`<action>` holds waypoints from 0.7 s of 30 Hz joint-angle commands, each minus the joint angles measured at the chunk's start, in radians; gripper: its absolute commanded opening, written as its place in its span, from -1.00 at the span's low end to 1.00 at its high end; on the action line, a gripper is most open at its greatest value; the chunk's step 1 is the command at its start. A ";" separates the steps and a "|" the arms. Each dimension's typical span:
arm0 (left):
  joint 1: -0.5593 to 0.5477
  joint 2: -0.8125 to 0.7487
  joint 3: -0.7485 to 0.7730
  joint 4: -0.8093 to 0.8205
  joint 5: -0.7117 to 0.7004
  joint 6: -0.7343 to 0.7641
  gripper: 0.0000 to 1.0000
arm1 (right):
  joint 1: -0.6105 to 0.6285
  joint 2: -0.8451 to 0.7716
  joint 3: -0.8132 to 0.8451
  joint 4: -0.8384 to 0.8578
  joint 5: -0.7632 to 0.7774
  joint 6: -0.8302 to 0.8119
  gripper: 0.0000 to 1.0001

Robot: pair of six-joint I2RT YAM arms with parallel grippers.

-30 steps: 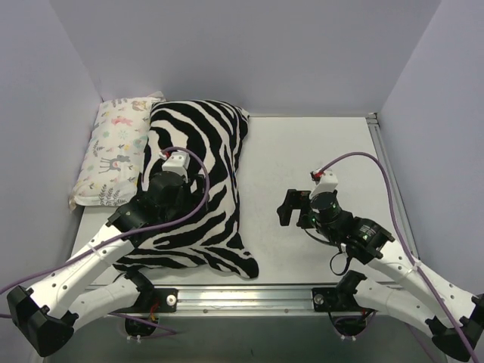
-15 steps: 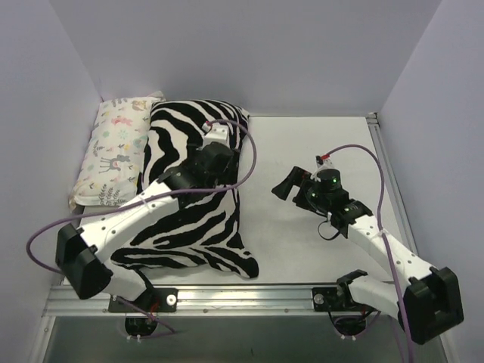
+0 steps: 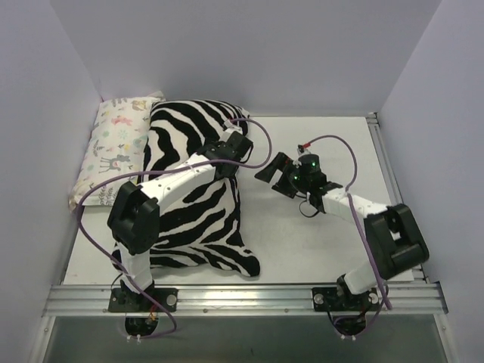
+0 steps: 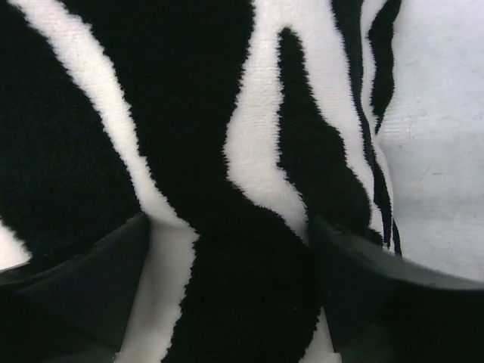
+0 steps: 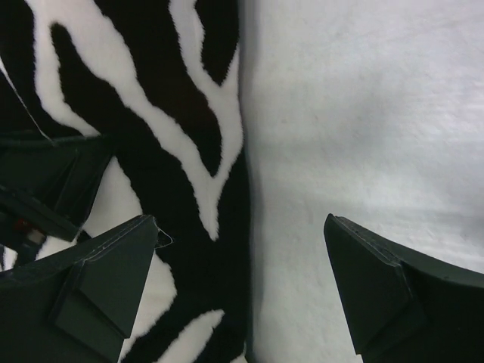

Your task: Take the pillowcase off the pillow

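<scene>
Pillowcase (image 3: 203, 219) zebra-side up; left gripper (image 4: 228, 223), right gripper (image 5: 240, 221) spread wide at its edge.

We take the black-and-white zebra-striped plush pillowcase (image 3: 189, 189) as our landmark. It lies on the left half of the pale flat table (image 3: 325, 136), stretching from near the back wall towards the front edge. Immediately to its left, touching its far-left side, lies the small white fabric pillow with pastel animal print (image 3: 113, 155). Above its far right edge we see the left gripper (image 3: 234, 147), whose arm reaches across the pillowcase. Just right of that edge, above bare table, sits the right gripper (image 3: 270, 169), pointing towards it.
</scene>
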 commanded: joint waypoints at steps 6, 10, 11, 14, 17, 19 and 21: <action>0.035 -0.060 -0.038 -0.064 0.031 -0.019 -1.00 | 0.023 0.240 0.140 0.222 -0.076 0.078 1.00; -0.005 -0.119 -0.007 -0.070 0.036 0.015 -1.00 | 0.026 0.312 0.153 0.300 -0.093 0.120 1.00; -0.009 -0.130 -0.004 -0.073 0.044 0.018 -1.00 | 0.026 0.322 0.150 0.323 -0.098 0.138 1.00; -0.017 -0.178 -0.006 -0.076 0.087 0.017 -1.00 | 0.034 0.343 0.133 0.410 -0.087 0.175 1.00; -0.037 -0.210 -0.004 -0.081 0.110 0.015 -1.00 | 0.057 0.345 0.134 0.446 -0.056 0.198 1.00; -0.049 -0.222 0.008 -0.094 0.133 0.014 -1.00 | 0.078 0.340 0.130 0.455 -0.030 0.207 1.00; -0.058 -0.242 0.014 -0.104 0.151 0.010 -1.00 | 0.092 0.328 0.124 0.458 0.016 0.213 1.00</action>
